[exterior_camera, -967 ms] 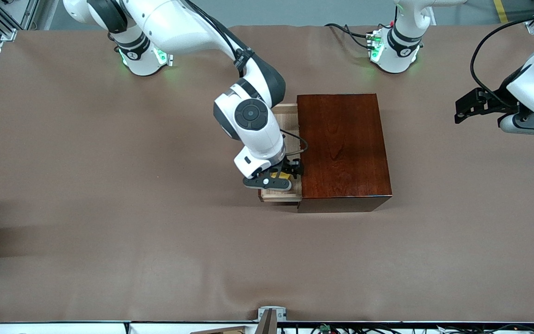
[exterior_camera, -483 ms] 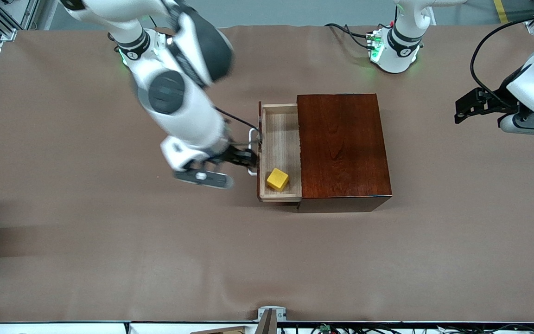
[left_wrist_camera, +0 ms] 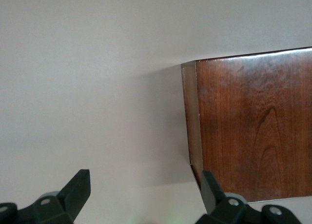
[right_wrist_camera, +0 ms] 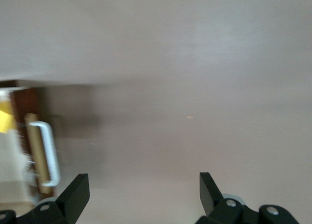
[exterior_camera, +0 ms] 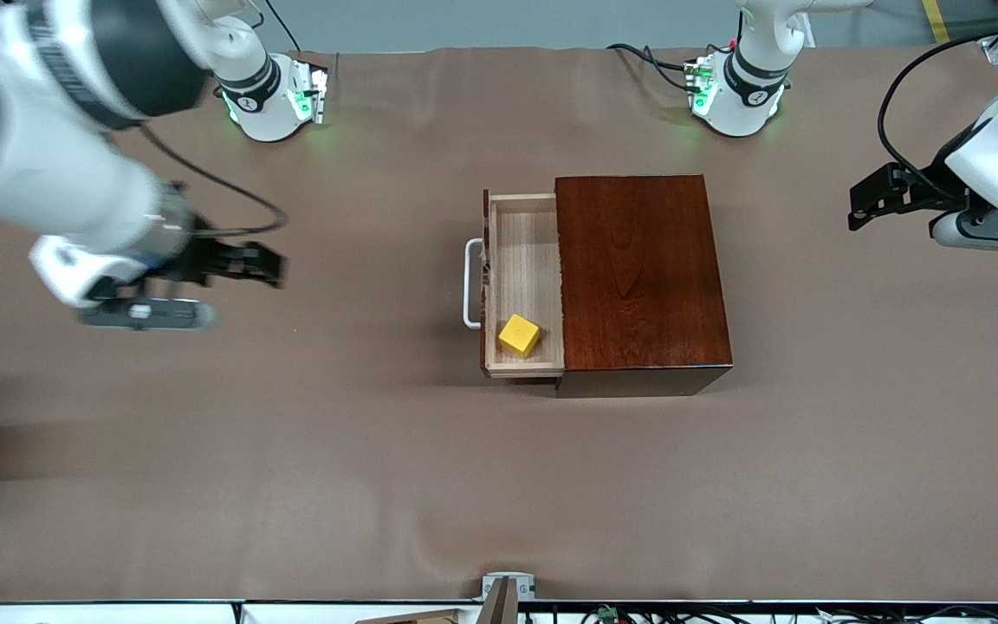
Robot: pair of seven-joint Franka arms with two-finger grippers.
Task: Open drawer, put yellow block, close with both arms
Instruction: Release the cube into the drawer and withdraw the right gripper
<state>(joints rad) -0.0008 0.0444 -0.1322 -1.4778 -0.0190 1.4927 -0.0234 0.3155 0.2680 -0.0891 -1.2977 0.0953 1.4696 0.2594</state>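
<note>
From the front, the light-wood drawer (exterior_camera: 523, 286) with its white U-shaped bar handle (exterior_camera: 469, 283) stood pulled out of the glossy dark reddish-brown wooden box (exterior_camera: 640, 273) toward the right arm's end of the brown tabletop (exterior_camera: 378, 451), the small yellow cube block (exterior_camera: 519, 334) lying in the drawer's corner nearest the camera, while the right gripper (exterior_camera: 269, 264) hung over bare tabletop well apart from the handle and the left gripper (exterior_camera: 865, 201) waited above the left arm's end. In the left wrist view, the left gripper (left_wrist_camera: 145, 190) had its fingers spread wide, empty, over the tabletop beside the box (left_wrist_camera: 253, 121). In the right wrist view, the right gripper (right_wrist_camera: 144, 191) was likewise spread and empty, with the handle (right_wrist_camera: 48, 151) and a sliver of the yellow block (right_wrist_camera: 6, 117) at the frame's edge.
</note>
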